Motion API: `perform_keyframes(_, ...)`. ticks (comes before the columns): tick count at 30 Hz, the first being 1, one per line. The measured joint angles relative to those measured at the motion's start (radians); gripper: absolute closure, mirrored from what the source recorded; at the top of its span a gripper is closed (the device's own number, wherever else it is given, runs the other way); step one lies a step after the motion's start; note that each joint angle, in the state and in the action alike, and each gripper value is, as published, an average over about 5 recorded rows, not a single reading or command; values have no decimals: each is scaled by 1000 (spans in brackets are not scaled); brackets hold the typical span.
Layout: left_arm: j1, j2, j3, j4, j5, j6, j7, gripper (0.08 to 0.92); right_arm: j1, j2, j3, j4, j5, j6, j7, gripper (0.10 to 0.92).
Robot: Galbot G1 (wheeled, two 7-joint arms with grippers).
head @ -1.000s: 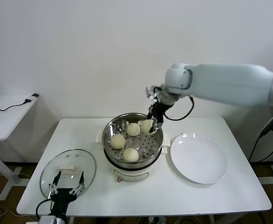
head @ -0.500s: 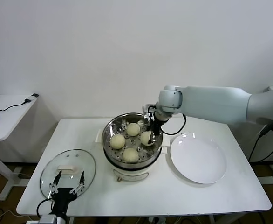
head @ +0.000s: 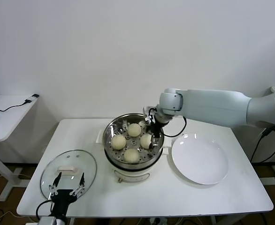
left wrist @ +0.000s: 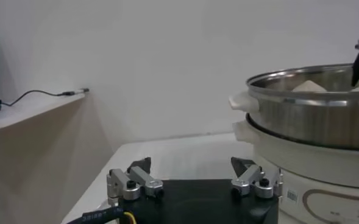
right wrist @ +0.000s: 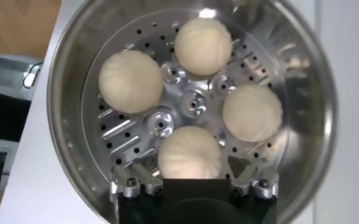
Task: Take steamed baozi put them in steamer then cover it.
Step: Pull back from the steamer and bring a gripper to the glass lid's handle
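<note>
White bench carries the steamer; four pleated, domed, cream baozi ring its perforated floor. Right tool straddles the right-hand bun, jaws wide. Left tool idles wide beside the glass cover.

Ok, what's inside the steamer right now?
Four baozi on the perforated floor of the steamer, the right gripper around the right-hand one. Its underside is hidden.
</note>
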Motion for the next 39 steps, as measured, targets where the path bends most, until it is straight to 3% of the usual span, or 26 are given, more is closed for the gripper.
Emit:
perform_keyframes(8,2,2,-3,-9,-8,4,2,177,-22,-64,175,-40,65,34,55,203)
perform_keyframes(18,-25,14,-18,6,-42,-28,9,177,-233,-197,593,-18,98,67,448,203)
perform_keyframes(29,-54,22,-29,14,-68,-73,-22,177,-847,-351,1221,136,-30,198,707,203)
perform_keyframes(39,-77,26,-25,43,-46,-112,-53,177,-1468,-266,1766,287,-192,321,745,203)
